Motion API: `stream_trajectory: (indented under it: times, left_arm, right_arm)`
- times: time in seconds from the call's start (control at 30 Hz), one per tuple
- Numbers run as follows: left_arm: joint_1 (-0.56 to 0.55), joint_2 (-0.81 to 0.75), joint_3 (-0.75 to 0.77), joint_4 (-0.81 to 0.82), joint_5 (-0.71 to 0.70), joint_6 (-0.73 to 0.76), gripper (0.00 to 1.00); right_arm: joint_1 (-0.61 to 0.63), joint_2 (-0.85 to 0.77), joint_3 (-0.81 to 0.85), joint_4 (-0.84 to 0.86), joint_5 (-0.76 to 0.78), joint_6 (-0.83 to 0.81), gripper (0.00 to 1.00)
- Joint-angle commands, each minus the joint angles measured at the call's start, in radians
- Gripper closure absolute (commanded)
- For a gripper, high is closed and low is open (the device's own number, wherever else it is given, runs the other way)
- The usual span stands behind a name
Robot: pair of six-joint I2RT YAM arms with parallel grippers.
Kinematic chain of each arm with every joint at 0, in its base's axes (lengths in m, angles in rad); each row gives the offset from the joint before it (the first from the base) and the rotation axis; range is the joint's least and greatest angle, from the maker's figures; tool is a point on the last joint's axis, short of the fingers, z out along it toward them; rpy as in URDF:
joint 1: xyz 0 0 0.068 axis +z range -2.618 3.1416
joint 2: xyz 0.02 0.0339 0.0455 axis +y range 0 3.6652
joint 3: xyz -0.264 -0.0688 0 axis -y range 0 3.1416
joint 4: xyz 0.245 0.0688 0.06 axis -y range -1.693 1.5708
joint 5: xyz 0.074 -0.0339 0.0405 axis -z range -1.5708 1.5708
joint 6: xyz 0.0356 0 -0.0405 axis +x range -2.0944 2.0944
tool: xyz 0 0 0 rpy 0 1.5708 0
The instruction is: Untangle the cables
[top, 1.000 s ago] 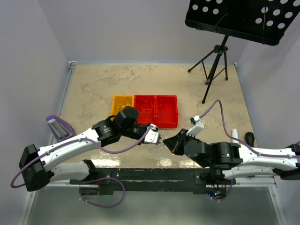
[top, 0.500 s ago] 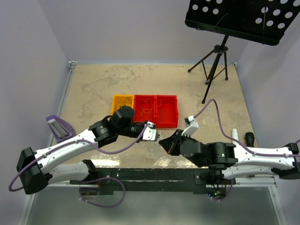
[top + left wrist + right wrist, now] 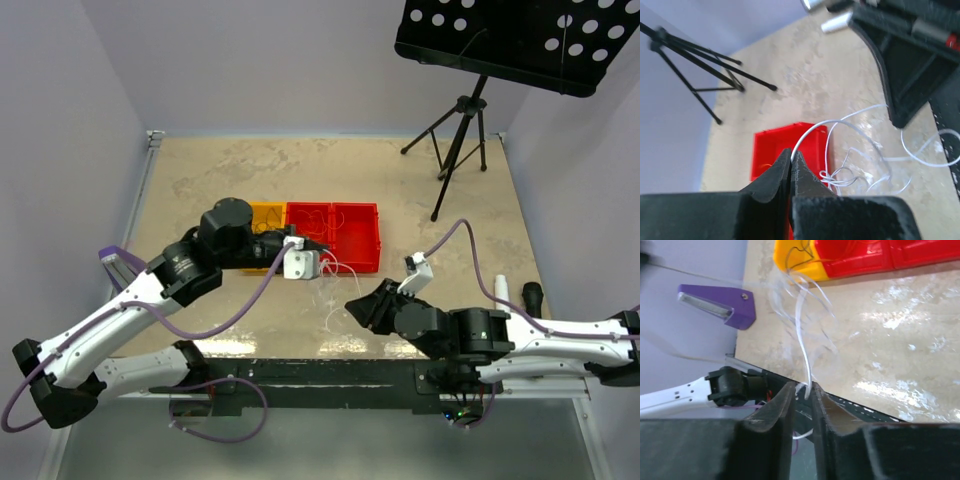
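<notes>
A: Where's the white cable (image 3: pixel 333 298)?
B: Strung between both arms, above the table (image 3: pixel 220 170), at 6 o'clock of the red bin (image 3: pixel 355 240). Can't tell if the loops touch down.
A: Jaws?
B: Left gripper (image 3: pixel 320 262) is pressed together on one strand (its wrist view shows the wire coming straight out of the tips). Right gripper (image 3: pixel 352 305), at 5 o'clock from the left one, has another strand loose between its slightly open jaws.
A: Knot?
B: Small snarl of loops between the two grippers. More thin wires sit in the red bin and the yellow bin (image 3: pixel 258 215).
A: Handling?
B: My read is near weightless, limp and slick. With no stiffness, the loops flop and re-snag. A hard pull likely slips it off the pads or cinches the knot.
A: Where to hold?
B: On a free strand just beside the snarl, not on it. Keep the span short and spread gently toward 9 and 3 o'clock.
</notes>
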Motion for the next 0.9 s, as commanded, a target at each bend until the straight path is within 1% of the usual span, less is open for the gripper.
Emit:
stream_trajectory:
  times: [0.0, 0.1, 0.2, 0.3, 0.4, 0.47, 0.53, 0.57, 0.73, 0.87]
  left_arm:
    - [0.004, -0.031, 0.112, -0.035, 0.000, 0.034, 1.00]
    - [0.004, -0.034, 0.135, -0.040, 0.017, 0.026, 1.00]
    - [0.004, -0.040, 0.158, -0.043, 0.024, 0.023, 1.00]
    - [0.004, -0.038, 0.185, -0.057, 0.030, 0.028, 1.00]
    - [0.004, -0.043, 0.217, -0.080, 0.053, 0.037, 1.00]
    - [0.004, -0.042, 0.231, -0.093, 0.068, 0.037, 1.00]
    - [0.004, -0.046, 0.235, -0.100, 0.080, 0.037, 1.00]
    - [0.004, -0.048, 0.235, -0.100, 0.082, 0.037, 1.00]
    - [0.004, -0.052, 0.243, -0.101, 0.088, 0.022, 1.00]
    - [0.004, -0.042, 0.269, -0.113, 0.096, 0.005, 1.00]
  right_arm:
    - [0.001, 0.019, -0.018, -0.014, -0.006, -0.002, 0.67]
    - [0.003, 0.043, -0.010, -0.001, 0.003, -0.009, 0.65]
    - [0.003, 0.060, 0.004, -0.001, 0.017, -0.010, 0.74]
    - [0.003, 0.071, 0.017, -0.004, 0.030, -0.018, 0.73]
    - [0.003, 0.081, 0.039, -0.004, 0.059, -0.041, 0.61]
    - [0.003, 0.083, 0.074, -0.004, 0.082, -0.070, 0.49]
    - [0.001, 0.082, 0.096, 0.011, 0.098, -0.113, 0.41]
    - [0.003, 0.082, 0.103, 0.025, 0.102, -0.128, 0.39]
    - [0.003, 0.097, 0.108, 0.126, 0.095, -0.202, 0.39]
    - [0.003, 0.138, 0.120, 0.173, 0.098, -0.217, 0.41]
